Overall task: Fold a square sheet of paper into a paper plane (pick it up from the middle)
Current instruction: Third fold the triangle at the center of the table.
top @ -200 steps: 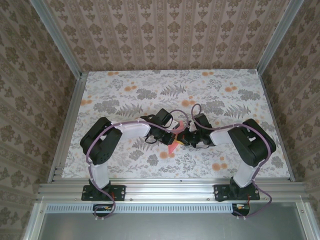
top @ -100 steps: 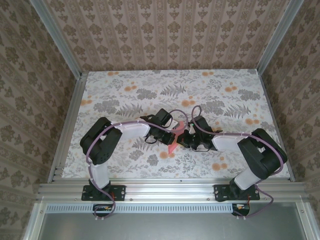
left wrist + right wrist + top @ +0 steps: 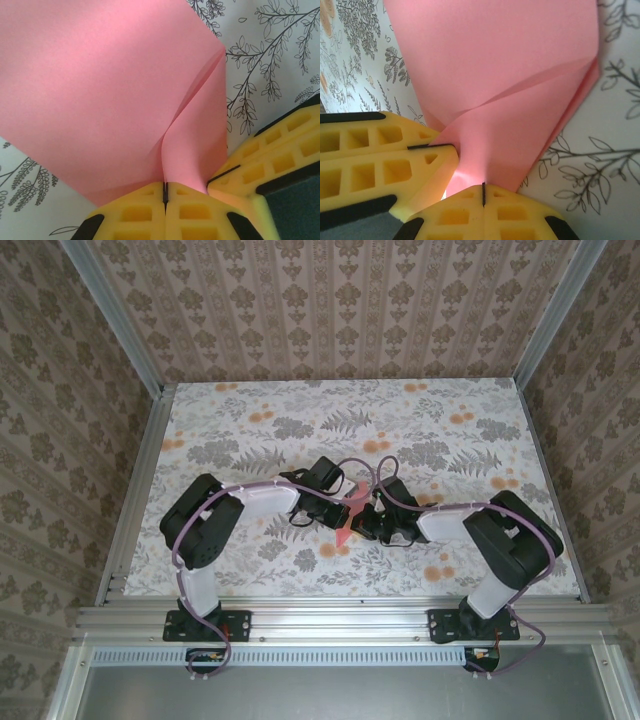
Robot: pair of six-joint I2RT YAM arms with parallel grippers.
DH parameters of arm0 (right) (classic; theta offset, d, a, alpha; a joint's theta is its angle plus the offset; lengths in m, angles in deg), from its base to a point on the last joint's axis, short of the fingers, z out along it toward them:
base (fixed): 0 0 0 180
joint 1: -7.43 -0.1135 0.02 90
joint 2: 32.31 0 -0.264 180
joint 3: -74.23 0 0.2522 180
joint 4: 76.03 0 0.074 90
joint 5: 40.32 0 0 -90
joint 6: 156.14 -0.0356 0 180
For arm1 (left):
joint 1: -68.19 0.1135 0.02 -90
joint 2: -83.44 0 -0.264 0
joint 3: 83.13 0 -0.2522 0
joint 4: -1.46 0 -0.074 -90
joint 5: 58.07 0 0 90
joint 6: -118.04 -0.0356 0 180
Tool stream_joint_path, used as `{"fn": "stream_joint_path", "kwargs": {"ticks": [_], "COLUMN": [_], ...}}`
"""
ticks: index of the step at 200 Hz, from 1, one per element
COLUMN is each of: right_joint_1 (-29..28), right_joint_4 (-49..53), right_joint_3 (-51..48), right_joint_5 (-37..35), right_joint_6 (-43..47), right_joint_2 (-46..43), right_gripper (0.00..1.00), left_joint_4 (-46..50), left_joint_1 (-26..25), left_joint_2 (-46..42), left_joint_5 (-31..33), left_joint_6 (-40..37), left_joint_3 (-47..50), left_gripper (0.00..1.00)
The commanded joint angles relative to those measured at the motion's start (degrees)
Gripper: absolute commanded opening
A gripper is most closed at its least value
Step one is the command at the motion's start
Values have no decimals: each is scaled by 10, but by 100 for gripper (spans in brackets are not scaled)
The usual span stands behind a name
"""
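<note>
Left tool (image 3: 165,194) and right tool (image 3: 483,194) each clamped closed, side by side, on one edge of the thin salmon-pink square sheet of paper (image 3: 100,85) over the mid floral desk (image 3: 270,45); I judge it featherlight, limp and crease-prone, best held beside the fold.

My left arm (image 3: 205,530) bends in from the lower left of the top view and my right arm (image 3: 505,540) from the lower right, their wrists meeting mid-frame. My left gripper (image 3: 165,192) has its yellow pads pressed together on the pink paper (image 3: 100,85). My right gripper (image 3: 483,192) pinches it likewise, just beside the other.
</note>
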Motion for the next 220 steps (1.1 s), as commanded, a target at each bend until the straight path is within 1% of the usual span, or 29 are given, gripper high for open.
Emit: {"fn": "stream_joint_path", "kwargs": {"ticks": [1, 40, 85, 109, 131, 143, 177, 194, 220], "right_joint_1": [-6, -23, -41, -45, -45, -45, -49, -52, -56], "right_joint_4": [19, -24, -74, -68, -81, -85, -71, -70, -65], "right_joint_3": [-11, -26, -30, -32, -42, -42, -42, -50, -56], "right_joint_5": [-9, -8, -7, -20, -19, -14, -15, -19, -23], "right_joint_6": [-11, -42, -66, -64, -68, -69, -71, -75, -76], "right_joint_2": [-34, -48, 3, 29, 36, 30, -23, -44, -55], "right_gripper": [1, 1, 1, 1, 1, 1, 1, 1, 2], "left_joint_4": [24, 24, 20, 19, 16, 15, 13, 12, 6], "left_joint_1": [3, 4, 7, 7, 8, 8, 10, 14, 22], "left_joint_2": [19, 18, 20, 21, 22, 22, 19, 16, 11], "left_joint_5": [17, 16, 11, 11, 11, 12, 12, 4, -16], "left_joint_6": [5, 5, 8, 8, 10, 10, 11, 11, 9], "left_joint_3": [17, 16, 19, 20, 22, 23, 25, 25, 26], "left_gripper": [5, 5, 3, 3, 3, 2, 2, 0, 0]}}
